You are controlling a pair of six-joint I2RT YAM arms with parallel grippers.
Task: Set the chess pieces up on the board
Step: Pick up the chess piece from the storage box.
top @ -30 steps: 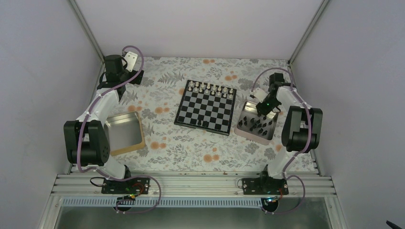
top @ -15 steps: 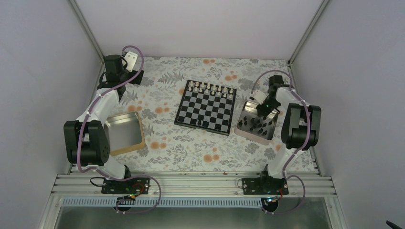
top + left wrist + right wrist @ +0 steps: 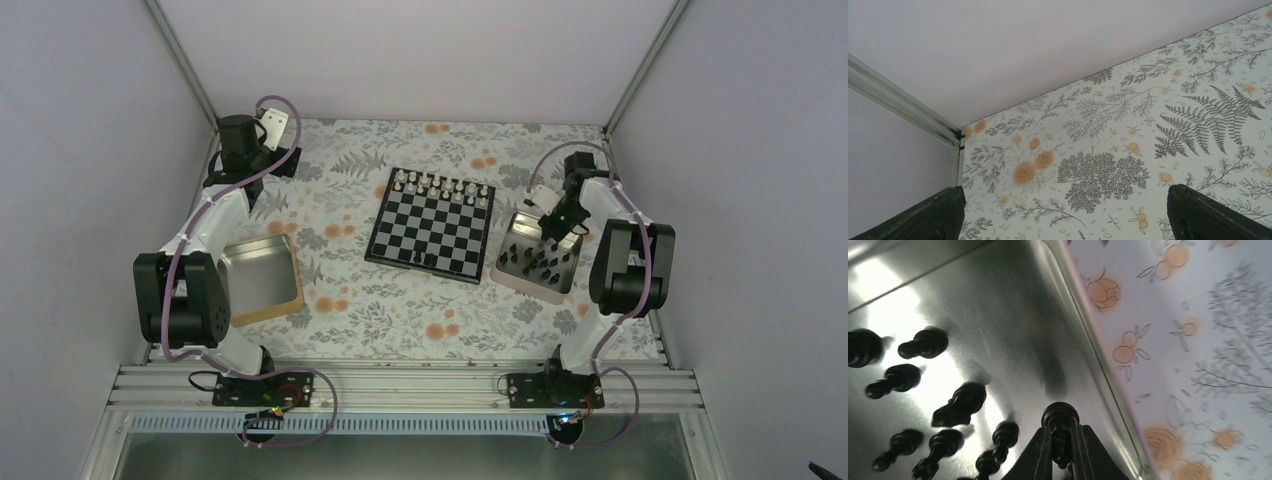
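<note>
Chess pieces [image 3: 535,262]: the black ones are sitting in the silver tin [image 3: 530,291], to the right of the board [image 3: 432,228] and off its squares; in the right wrist view several of them [image 3: 960,404] are standing upright on the shiny floor.
Left tool [image 3: 272,120]: it is hanging over the far left corner of the surface [image 3: 400,320], released; its fingers [image 3: 913,217] are standing wide apart over bare flowered pattern, holding nothing.
Gold-rimmed tin [image 3: 262,312]: it is lying beside the left arm, well apart from the board.
Board: it is lying near the middle of the surface, turned slightly; pale pieces [image 3: 440,185] are lining its far edge.
Silver tin: it is resting just beside the board's right edge; its wall [image 3: 1083,325] is running diagonally through the right wrist view.
Right tool [image 3: 553,230]: it is reaching down into the far end of the silver tin; its tips [image 3: 1062,440] are clenching one black piece [image 3: 1060,416].
Black piece: it is sitting between the tips, close to the tin's wall; whether it is touching the floor is unclear.
</note>
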